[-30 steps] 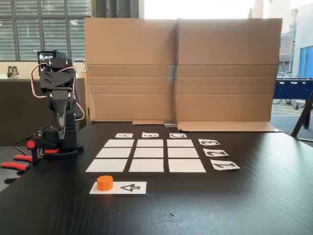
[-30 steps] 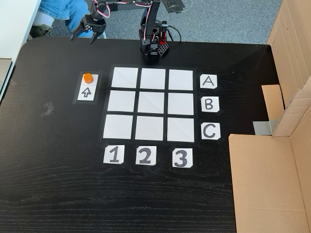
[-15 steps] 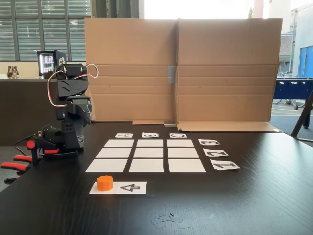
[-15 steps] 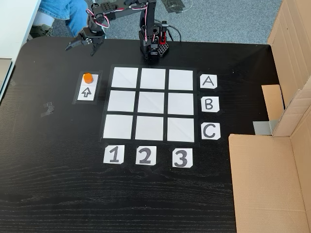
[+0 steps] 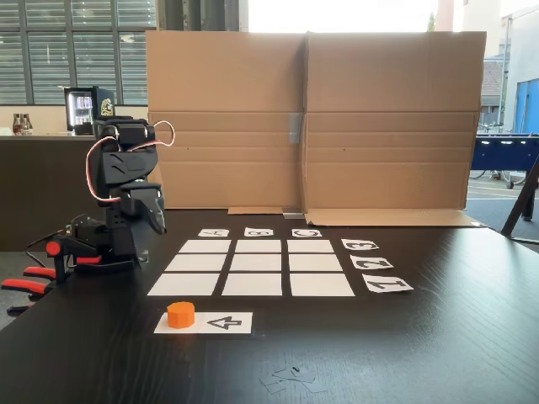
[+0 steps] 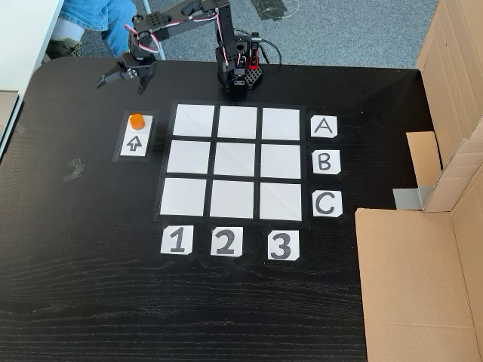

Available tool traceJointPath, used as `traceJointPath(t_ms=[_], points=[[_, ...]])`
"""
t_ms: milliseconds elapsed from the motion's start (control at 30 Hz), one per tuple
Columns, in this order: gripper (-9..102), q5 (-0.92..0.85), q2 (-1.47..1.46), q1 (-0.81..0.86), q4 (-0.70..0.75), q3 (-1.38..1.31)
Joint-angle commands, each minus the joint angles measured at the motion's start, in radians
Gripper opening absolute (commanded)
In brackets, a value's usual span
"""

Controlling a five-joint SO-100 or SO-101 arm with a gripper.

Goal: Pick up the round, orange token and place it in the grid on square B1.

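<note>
Fixed view: token (image 6: 136, 120) upright on arrow strip (image 6: 135, 136); tool (image 6: 120, 80) spread wide, empty.

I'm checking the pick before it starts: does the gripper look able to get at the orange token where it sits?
Probably yes. The gripper hangs open above the table, short of the token, which stands alone on the arrow strip with nothing between them or beside it.

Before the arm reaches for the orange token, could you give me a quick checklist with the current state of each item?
1. Token sits on the arrow strip: ok.
2. Gripper open and empty: ok.
3. Gripper over the token: not ok, it is apart from it, nearer the table's far edge in a fixed view.
4. Square B1 free: ok.
5. Labels B and 1 readable: ok.
</note>
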Motion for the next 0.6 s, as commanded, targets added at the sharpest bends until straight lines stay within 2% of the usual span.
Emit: traceJointPath(t_ms=[0,300,567], points=[[65,0.003,-0.021,0.002,0.018,-0.048],[79,-0.097,-0.055,-0.020,0.014,-0.071],[82,-0.173,-0.101,-0.060,-0.006,-0.075]])
